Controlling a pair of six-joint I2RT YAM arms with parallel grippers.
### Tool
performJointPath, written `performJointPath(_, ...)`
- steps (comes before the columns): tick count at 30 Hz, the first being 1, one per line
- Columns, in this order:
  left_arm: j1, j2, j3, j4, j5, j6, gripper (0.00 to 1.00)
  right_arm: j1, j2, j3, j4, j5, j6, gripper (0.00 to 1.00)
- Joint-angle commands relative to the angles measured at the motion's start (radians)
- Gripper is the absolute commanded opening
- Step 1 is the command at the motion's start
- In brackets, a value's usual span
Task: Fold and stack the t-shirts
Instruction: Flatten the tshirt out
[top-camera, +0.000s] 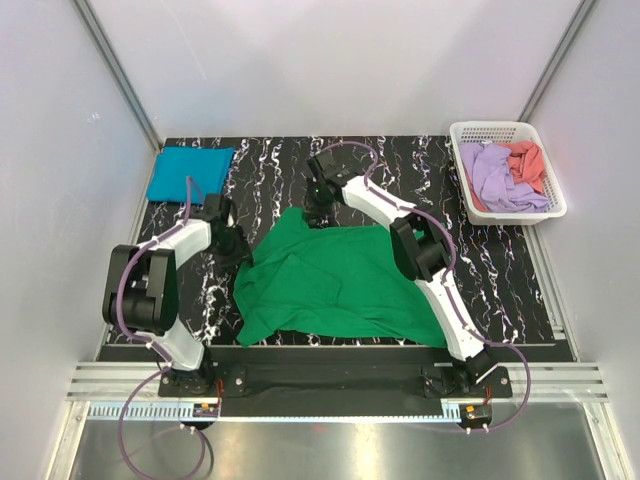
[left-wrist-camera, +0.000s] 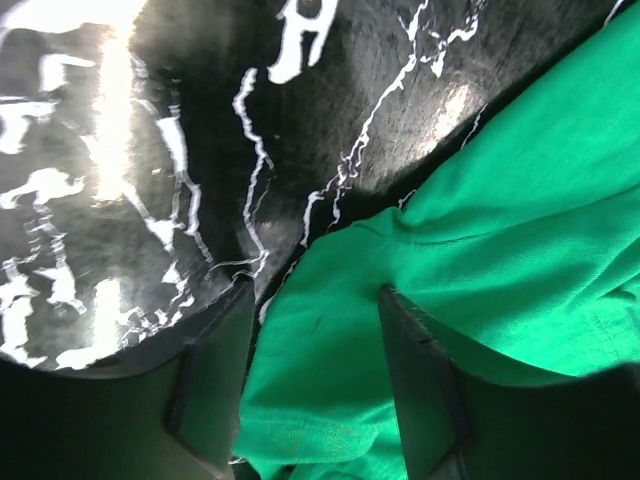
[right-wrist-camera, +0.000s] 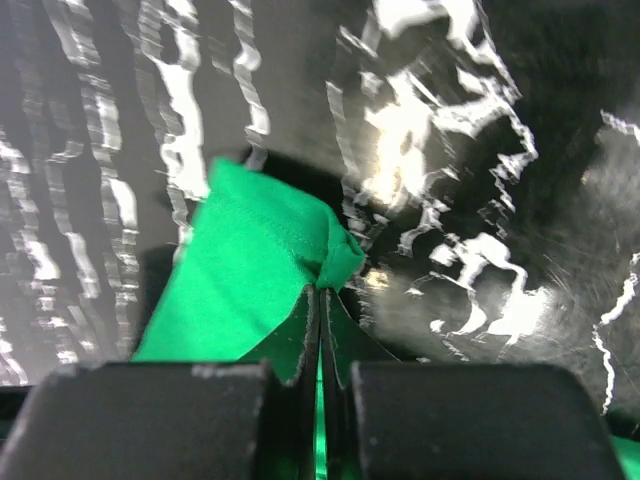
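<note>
The bright green t-shirt (top-camera: 330, 285) lies spread and rumpled in the middle of the black marbled table (top-camera: 500, 270). My right gripper (top-camera: 318, 207) is at the shirt's far edge, shut on a bunched corner of green cloth (right-wrist-camera: 250, 260); the jaws (right-wrist-camera: 320, 295) are pressed together on it. My left gripper (top-camera: 236, 247) is at the shirt's left edge. It is open (left-wrist-camera: 315, 310), with green cloth (left-wrist-camera: 500, 200) lying between its fingers (left-wrist-camera: 215, 380). The teal-blue t-shirt (top-camera: 188, 172) lies folded at the far left corner. The lilac t-shirt (top-camera: 497, 178) and the coral t-shirt (top-camera: 527, 160) are crumpled in the basket.
The white lattice basket (top-camera: 462, 132) stands at the table's far right corner. White walls and metal rails close the table in on the left, back and right. Both arms reach over the table from the near edge.
</note>
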Motion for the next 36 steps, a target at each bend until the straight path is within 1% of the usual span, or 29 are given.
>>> performJointPath(1, 0.001, 0.020, 0.021, 0.053, 0.084, 0.029, 0.51, -0.001, -0.039, 0.107, 0.024, 0.003, -0.028, 0.00)
performJointPath(2, 0.001, 0.020, 0.022, 0.053, 0.087, 0.028, 0.38, -0.001, -0.054, 0.121, 0.027, 0.000, -0.028, 0.00)
performJointPath(3, 0.001, 0.017, 0.033, 0.049, 0.084, 0.023, 0.27, -0.001, -0.062, 0.147, 0.025, -0.002, -0.028, 0.00)
performJointPath(5, 0.001, 0.010, 0.065, 0.017, 0.063, 0.023, 0.09, -0.001, -0.076, 0.181, 0.010, -0.006, -0.026, 0.00)
performJointPath(6, 0.001, -0.009, 0.085, -0.031, 0.052, 0.026, 0.00, -0.001, -0.078, 0.224, -0.001, -0.005, -0.025, 0.00)
performJointPath(7, 0.001, -0.023, 0.143, -0.059, 0.023, 0.028, 0.00, -0.001, -0.081, 0.247, -0.014, -0.002, -0.028, 0.00)
performJointPath(8, 0.001, -0.048, 0.169, -0.085, 0.006, 0.028, 0.00, -0.001, -0.090, 0.271, -0.045, 0.003, -0.028, 0.00)
performJointPath(10, 0.001, -0.130, 0.255, -0.161, -0.045, 0.032, 0.00, -0.001, -0.107, 0.324, -0.077, 0.043, -0.051, 0.00)
performJointPath(12, 0.001, -0.186, 0.288, -0.209, -0.060, 0.033, 0.00, -0.004, -0.159, 0.305, -0.114, 0.081, -0.068, 0.00)
performJointPath(13, 0.000, -0.238, 0.289, -0.214, -0.059, 0.031, 0.00, -0.006, -0.179, 0.282, -0.125, 0.086, -0.069, 0.00)
performJointPath(14, 0.000, -0.253, 0.267, -0.217, -0.053, 0.029, 0.00, -0.009, -0.212, 0.255, -0.154, 0.084, -0.066, 0.00)
performJointPath(17, 0.000, -0.273, 0.198, -0.234, -0.002, 0.019, 0.00, -0.007, -0.277, 0.080, -0.206, 0.098, -0.082, 0.00)
performJointPath(18, 0.000, -0.276, 0.117, -0.217, 0.015, 0.005, 0.00, -0.009, -0.298, -0.057, -0.194, 0.107, -0.089, 0.00)
performJointPath(19, 0.000, -0.280, 0.077, -0.208, 0.041, -0.001, 0.00, -0.010, -0.320, -0.130, -0.179, 0.107, -0.091, 0.00)
performJointPath(20, 0.000, -0.287, 0.038, -0.200, 0.050, -0.007, 0.00, -0.010, -0.365, -0.202, -0.119, 0.100, -0.092, 0.00)
performJointPath(21, 0.000, -0.293, -0.038, -0.186, 0.061, -0.015, 0.00, -0.010, -0.389, -0.332, -0.085, 0.072, -0.092, 0.00)
performJointPath(23, 0.000, -0.313, -0.098, -0.174, 0.102, -0.017, 0.00, -0.010, -0.430, -0.428, -0.013, 0.040, -0.091, 0.00)
performJointPath(24, 0.000, -0.321, -0.137, -0.175, 0.118, -0.014, 0.00, -0.012, -0.436, -0.481, -0.007, 0.018, -0.092, 0.00)
performJointPath(25, 0.000, -0.329, -0.151, -0.177, 0.140, -0.010, 0.02, -0.010, -0.441, -0.500, -0.005, 0.011, -0.100, 0.00)
performJointPath(26, 0.000, -0.335, -0.155, -0.183, 0.150, -0.004, 0.09, -0.009, -0.452, -0.515, -0.002, 0.003, -0.106, 0.00)
performJointPath(27, 0.000, -0.359, -0.157, -0.198, 0.154, 0.008, 0.24, -0.010, -0.461, -0.550, 0.008, -0.009, -0.115, 0.00)
performJointPath(28, 0.000, -0.373, -0.137, -0.203, 0.174, 0.014, 0.31, -0.010, -0.473, -0.566, 0.019, -0.017, -0.120, 0.00)
performJointPath(29, 0.000, -0.390, -0.122, -0.206, 0.177, 0.019, 0.41, -0.010, -0.495, -0.578, 0.036, -0.026, -0.126, 0.00)
performJointPath(30, 0.001, -0.401, -0.097, -0.202, 0.177, 0.025, 0.57, -0.010, -0.505, -0.590, 0.039, -0.045, -0.144, 0.01)
performJointPath(31, 0.001, -0.408, -0.049, -0.186, 0.182, 0.029, 0.62, -0.010, -0.515, -0.595, 0.041, -0.051, -0.152, 0.02)
performJointPath(33, 0.001, -0.390, -0.001, -0.124, 0.181, 0.045, 0.66, -0.010, -0.539, -0.600, 0.022, -0.042, -0.177, 0.10)
performJointPath(35, 0.001, -0.312, 0.063, -0.068, 0.182, 0.075, 0.66, -0.010, -0.570, -0.609, 0.009, -0.026, -0.198, 0.20)
performJointPath(36, 0.001, -0.274, 0.084, -0.012, 0.194, 0.092, 0.65, -0.010, -0.582, -0.621, 0.001, -0.016, -0.201, 0.24)
